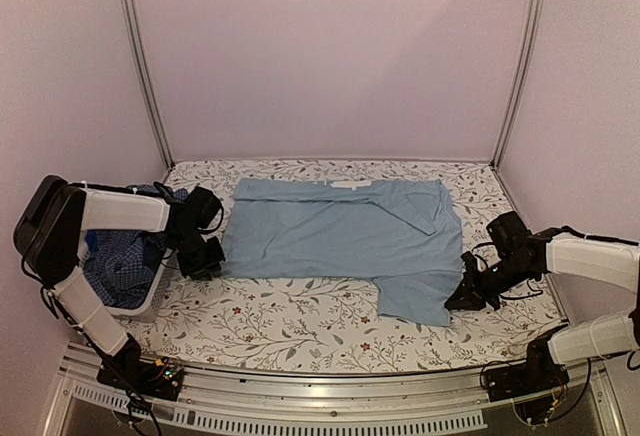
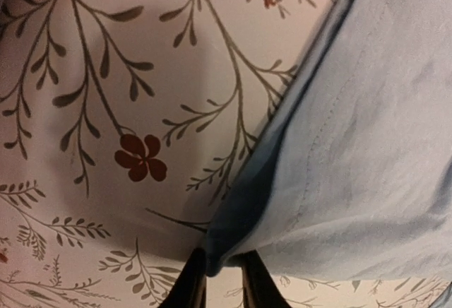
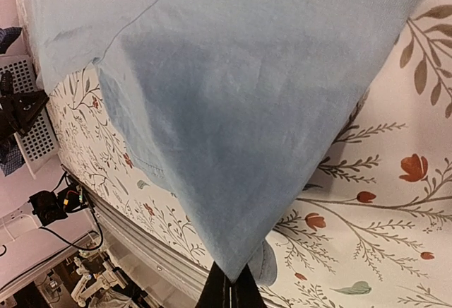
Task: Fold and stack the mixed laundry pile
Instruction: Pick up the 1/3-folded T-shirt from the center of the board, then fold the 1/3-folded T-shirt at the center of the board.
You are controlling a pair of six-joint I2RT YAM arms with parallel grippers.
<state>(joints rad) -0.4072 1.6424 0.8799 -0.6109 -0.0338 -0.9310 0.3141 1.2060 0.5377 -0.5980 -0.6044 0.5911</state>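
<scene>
A plain light-blue shirt (image 1: 340, 236) lies spread across the middle of the floral table (image 1: 300, 321). My left gripper (image 1: 207, 258) is at the shirt's left edge. In the left wrist view its narrow jaws (image 2: 222, 271) are still slightly open, closing on a corner of that shirt (image 2: 367, 145), which lies on the table. My right gripper (image 1: 466, 294) is at the shirt's lower right corner. In the right wrist view it (image 3: 230, 283) is shut on the cloth (image 3: 233, 110), which rises tent-like to the fingertips. The dark blue checked shirt (image 1: 120, 261) lies in the basket at the left.
The white plastic basket (image 1: 140, 304) stands at the table's left edge, close behind my left arm, and its perforated wall (image 3: 32, 135) shows in the right wrist view. A metal rail (image 1: 330, 396) runs along the front edge. Upright frame posts (image 1: 140, 56) stand at the back corners.
</scene>
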